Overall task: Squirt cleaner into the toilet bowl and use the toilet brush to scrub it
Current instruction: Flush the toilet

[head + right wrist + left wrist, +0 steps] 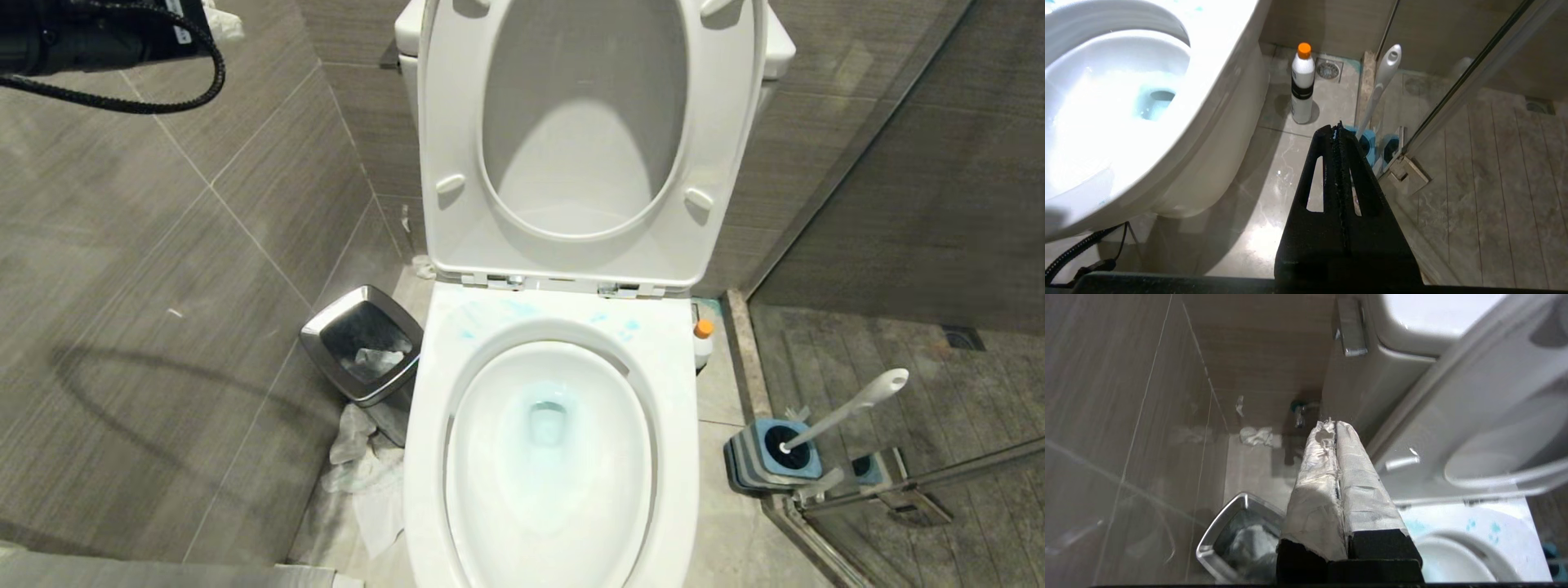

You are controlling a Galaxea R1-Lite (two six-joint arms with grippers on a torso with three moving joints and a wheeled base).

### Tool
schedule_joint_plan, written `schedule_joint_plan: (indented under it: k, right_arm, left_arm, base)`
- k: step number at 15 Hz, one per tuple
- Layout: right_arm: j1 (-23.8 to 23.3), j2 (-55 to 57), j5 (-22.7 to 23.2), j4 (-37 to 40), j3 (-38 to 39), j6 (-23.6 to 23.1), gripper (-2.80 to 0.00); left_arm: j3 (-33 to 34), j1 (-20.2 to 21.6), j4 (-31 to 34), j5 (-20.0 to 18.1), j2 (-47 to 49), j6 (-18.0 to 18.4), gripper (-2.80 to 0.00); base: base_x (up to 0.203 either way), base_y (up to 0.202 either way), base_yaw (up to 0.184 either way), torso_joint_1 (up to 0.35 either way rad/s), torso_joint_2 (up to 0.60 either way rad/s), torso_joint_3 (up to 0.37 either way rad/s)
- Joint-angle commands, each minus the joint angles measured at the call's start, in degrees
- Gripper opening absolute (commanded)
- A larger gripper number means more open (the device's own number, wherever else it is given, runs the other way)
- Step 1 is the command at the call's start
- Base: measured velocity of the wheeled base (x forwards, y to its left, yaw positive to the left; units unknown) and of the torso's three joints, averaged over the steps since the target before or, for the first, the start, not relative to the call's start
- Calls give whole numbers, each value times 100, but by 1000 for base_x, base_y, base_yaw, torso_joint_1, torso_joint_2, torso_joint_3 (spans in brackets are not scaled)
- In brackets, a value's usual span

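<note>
Left hand (1331,428) pressed together, empty, hanging high over the floor left of the toilet, above the bin (1241,535); only its arm, cable and part of its white-wrapped fingers show at the top-left corner of the head view. Bin sits just beside the toilet bowl (424,457), crumpled paper on the floor under it. Bowl centre: seat and lid up, turquoise tint in the water, blue specks on the back rim, so cleaner looks already squirted. Right of the bowl, the cleaner (1303,83) stands upright on the floor by the toilet's rear corner, orange cap on. Further right the toilet brush (849,412) leans in its blue holder (771,457) against the glass door frame. Right hand (1337,128) also closed, empty, above the toilet rim's height, pointing toward the holder but well short of it. Brush: light, stiff plastic, smooth handle, likely slippery when wet; best taken mid-handle below the holed end, lifted straight out so the holder does not tip. Bottle: light, squeezable, grip around the banded middle.
</note>
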Motion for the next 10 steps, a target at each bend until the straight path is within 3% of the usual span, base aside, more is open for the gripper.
schedule_joint_plan:
  k: [1, 7, 10]
  right_arm:
    - [1, 9, 4, -4, 141, -2, -280]
    - [1, 9, 4, -4, 141, -2, -280]
    - [7, 1, 4, -4, 141, -2, -280]
  left_arm:
    - [69, -19, -517, 10, 146, -86, -280]
    - [64, -101, -2289, 47, 511, -388, -280]
    - [61, -175, -3294, 297, 707, -455, -280]
  base:
    - [0, 0, 0, 1, -2, -200]
    - [0, 0, 0, 1, 0, -199]
    - [0, 0, 0, 3, 3, -198]
